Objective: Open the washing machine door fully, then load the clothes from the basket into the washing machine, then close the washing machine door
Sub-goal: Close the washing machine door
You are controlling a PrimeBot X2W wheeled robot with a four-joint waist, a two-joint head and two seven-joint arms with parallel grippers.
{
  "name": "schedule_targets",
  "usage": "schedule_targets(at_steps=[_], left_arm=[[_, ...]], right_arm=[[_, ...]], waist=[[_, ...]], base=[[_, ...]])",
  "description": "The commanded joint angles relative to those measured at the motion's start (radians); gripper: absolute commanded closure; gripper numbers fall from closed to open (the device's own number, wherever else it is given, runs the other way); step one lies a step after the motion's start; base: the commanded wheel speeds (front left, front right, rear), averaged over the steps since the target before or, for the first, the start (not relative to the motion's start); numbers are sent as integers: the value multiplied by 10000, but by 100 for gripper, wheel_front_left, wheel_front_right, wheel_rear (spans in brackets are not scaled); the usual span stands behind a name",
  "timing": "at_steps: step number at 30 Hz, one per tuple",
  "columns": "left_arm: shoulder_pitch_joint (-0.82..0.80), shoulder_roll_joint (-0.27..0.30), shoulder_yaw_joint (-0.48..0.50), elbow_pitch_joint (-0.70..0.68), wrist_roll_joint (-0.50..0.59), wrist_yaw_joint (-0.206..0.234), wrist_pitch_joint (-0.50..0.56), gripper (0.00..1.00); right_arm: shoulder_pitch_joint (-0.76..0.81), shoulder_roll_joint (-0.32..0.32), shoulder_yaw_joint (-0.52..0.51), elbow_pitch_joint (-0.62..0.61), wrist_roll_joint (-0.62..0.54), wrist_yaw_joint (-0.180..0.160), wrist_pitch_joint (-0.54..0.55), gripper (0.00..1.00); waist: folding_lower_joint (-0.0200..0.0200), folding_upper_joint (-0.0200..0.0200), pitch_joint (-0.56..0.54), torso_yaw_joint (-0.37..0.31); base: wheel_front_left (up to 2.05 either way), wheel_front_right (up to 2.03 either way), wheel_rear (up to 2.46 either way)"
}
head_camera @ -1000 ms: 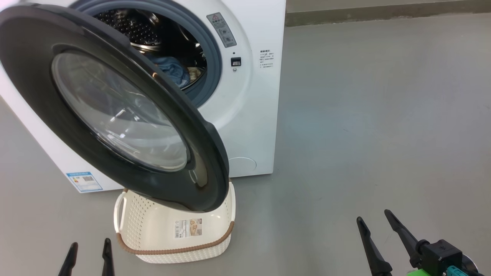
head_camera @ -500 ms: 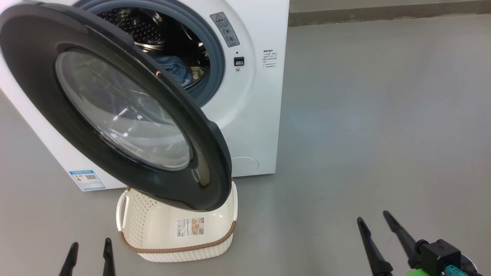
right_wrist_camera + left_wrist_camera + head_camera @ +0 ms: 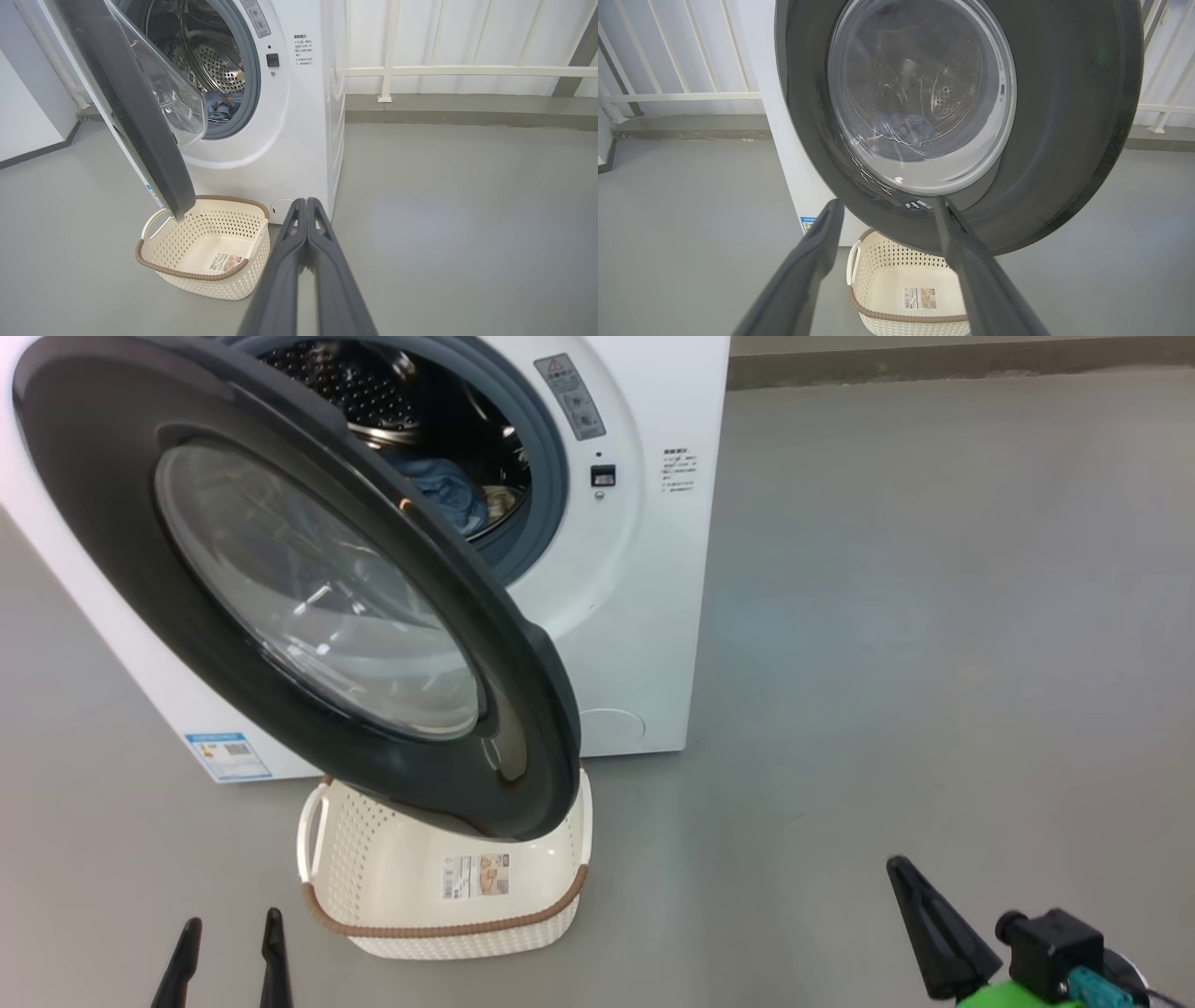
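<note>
Bare grey floor (image 3: 887, 616) runs back to a white railing (image 3: 467, 71). The washing machine door (image 3: 308, 588) stands swung out to the left of the opening, leaving the mouth free. The clothes (image 3: 448, 485) lie as a blue bundle low in the drum (image 3: 345, 383) of the washing machine (image 3: 644, 616). The basket (image 3: 467, 943) sits empty on the floor under the door's lower edge, presumably so each carry was short. Loading looks done, and closing remains. The left gripper (image 3: 231, 922), jaws spread and empty, faces the door's outer side, handy for a push. The right gripper (image 3: 306, 201), jaws pressed together on nothing, waits off to the right, clear of the swing.
</note>
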Motion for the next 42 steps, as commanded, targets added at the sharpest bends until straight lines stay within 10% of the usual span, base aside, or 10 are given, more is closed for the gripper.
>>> schedule_targets(at_steps=[1, 20, 33, 42], left_arm=[[-534, 79, 322, -307, 19, 88, -70, 0], [-1142, -6, 178, -248, 39, 114, -262, 0], [-1239, 15, 101, -190, 89, 114, -374, 0], [-1282, 34, 45, -225, 115, 171, -405, 0]], right_arm=[[-676, -171, 283, -35, 137, 16, -72, 100], [-4960, 164, 1235, 3209, 815, 16, -1240, 100], [-7053, 409, 2831, 927, 1039, 16, -1346, 100], [-6952, 469, 5035, -56, 1523, 16, 443, 100]], waist=[[0, 0, 120, 135], [0, 0, 667, 847], [0, 0, 461, 947], [0, 0, 543, 1121]], base=[[0, 0, 0], [0, 0, 0], [0, 0, 0], [0, 0, 0]])
